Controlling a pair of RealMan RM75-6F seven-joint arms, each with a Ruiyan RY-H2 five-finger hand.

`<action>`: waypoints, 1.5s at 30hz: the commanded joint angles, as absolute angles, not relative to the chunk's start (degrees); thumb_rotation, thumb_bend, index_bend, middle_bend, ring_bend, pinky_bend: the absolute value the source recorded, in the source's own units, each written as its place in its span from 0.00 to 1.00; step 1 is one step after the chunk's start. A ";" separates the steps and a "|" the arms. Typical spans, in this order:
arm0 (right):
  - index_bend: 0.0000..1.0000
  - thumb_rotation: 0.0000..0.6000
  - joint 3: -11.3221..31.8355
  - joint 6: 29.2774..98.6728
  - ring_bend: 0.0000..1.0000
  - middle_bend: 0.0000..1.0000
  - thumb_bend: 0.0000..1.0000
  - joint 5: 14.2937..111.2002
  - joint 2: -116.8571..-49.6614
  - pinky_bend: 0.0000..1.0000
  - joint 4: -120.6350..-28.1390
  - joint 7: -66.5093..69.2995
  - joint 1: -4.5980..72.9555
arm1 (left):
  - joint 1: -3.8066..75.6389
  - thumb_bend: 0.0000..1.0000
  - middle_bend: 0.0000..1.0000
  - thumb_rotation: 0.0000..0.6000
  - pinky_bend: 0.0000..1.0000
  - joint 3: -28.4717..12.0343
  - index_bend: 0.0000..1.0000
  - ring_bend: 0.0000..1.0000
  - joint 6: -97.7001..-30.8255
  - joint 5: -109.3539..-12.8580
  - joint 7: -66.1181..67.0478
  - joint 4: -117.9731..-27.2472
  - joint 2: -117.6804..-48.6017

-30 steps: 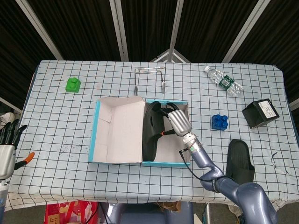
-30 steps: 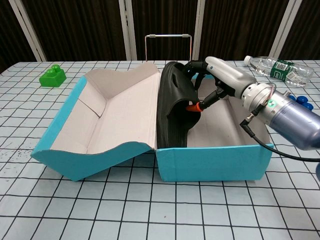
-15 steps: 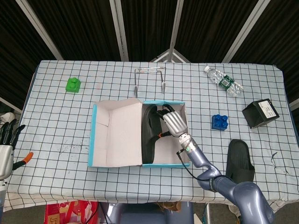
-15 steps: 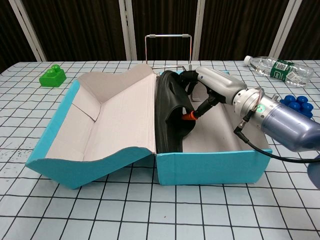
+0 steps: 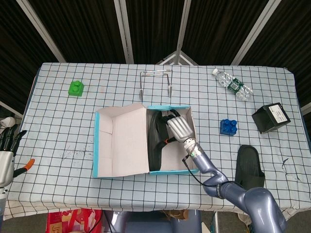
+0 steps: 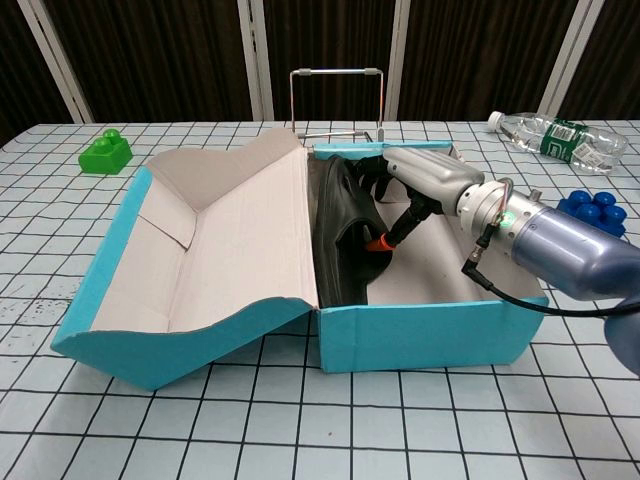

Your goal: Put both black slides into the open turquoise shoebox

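The open turquoise shoebox (image 5: 170, 105) (image 6: 420, 335) lies mid-table with its lid (image 5: 121, 141) (image 6: 220, 250) folded out to the left. One black slide (image 5: 155, 141) (image 6: 342, 235) stands on its edge inside the box, against the lid side. My right hand (image 5: 179, 128) (image 6: 425, 185) reaches into the box and grips this slide, fingers over its top and thumb on its inner face. The other black slide (image 5: 249, 167) lies flat on the table at the front right. My left hand (image 5: 6, 155) hangs at the far left edge, fingers apart, holding nothing.
A green block (image 5: 76, 88) (image 6: 105, 152) sits at the back left. A wire rack (image 5: 155, 82) (image 6: 335, 100) stands just behind the box. To the right are a blue block (image 5: 228, 126) (image 6: 592, 208), a water bottle (image 5: 233, 85) (image 6: 555, 135) and a small black box (image 5: 270, 117).
The shoebox has shifted only slightly on the table with my right hand and the slide in it. The lid is still folded out to the left. The left hand has barely moved.
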State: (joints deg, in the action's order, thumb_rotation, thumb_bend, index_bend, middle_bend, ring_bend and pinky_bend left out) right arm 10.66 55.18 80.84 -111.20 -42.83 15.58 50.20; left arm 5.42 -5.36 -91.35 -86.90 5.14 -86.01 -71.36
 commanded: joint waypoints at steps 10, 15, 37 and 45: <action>0.65 1.00 13.05 51.97 0.31 0.47 0.41 77.10 -109.35 0.03 -47.22 9.75 50.46 | 5.38 0.26 0.00 1.00 0.13 -5.31 0.14 0.01 -91.38 -87.02 5.00 -86.21 -71.19; 0.62 1.00 14.21 48.14 0.27 0.43 0.41 73.99 -107.20 0.00 -50.96 5.96 50.82 | 5.43 0.26 0.00 1.00 0.13 -5.28 0.14 0.01 -91.29 -87.08 5.05 -86.18 -71.24; 0.40 1.00 17.66 43.43 0.19 0.26 0.35 60.47 -101.10 0.00 -64.81 -9.86 52.13 | 5.53 0.26 0.00 1.00 0.13 -5.14 0.14 0.01 -91.21 -87.40 4.82 -85.99 -71.29; 0.34 1.00 17.50 43.20 0.10 0.19 0.30 58.23 -100.71 0.00 -66.00 -11.99 52.60 | 5.48 0.26 0.00 1.00 0.13 -5.24 0.15 0.01 -91.37 -87.34 4.76 -85.90 -71.27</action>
State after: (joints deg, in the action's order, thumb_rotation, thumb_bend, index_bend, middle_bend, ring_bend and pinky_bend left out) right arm 17.57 43.33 58.51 -100.82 -65.85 -11.71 52.49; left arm 5.48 -5.24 -91.36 -87.34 4.77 -85.89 -71.27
